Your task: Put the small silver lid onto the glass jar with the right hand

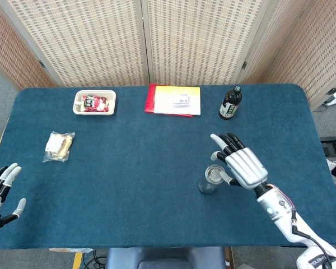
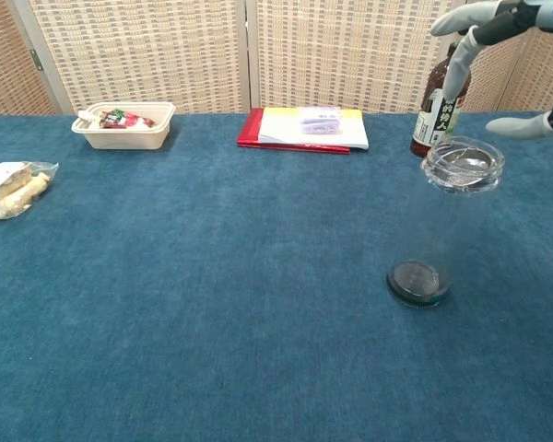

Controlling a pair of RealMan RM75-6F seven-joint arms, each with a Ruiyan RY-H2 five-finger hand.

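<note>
Two hands show in the head view. The right hand [image 1: 241, 163] hovers just beside the glass jar [image 1: 210, 179], fingers spread wide and holding nothing, palm down, forearm running off to the lower right. The left hand [image 1: 0, 193] sits at the table's [image 1: 145, 157] near-left edge, fingers apart, empty. In the chest view, the small silver lid [image 2: 464, 164] rests on the jar's mouth, with the right hand's fingers [image 2: 461, 55] raised above it, not touching. A dark bottle [image 2: 435, 115] stands behind.
</note>
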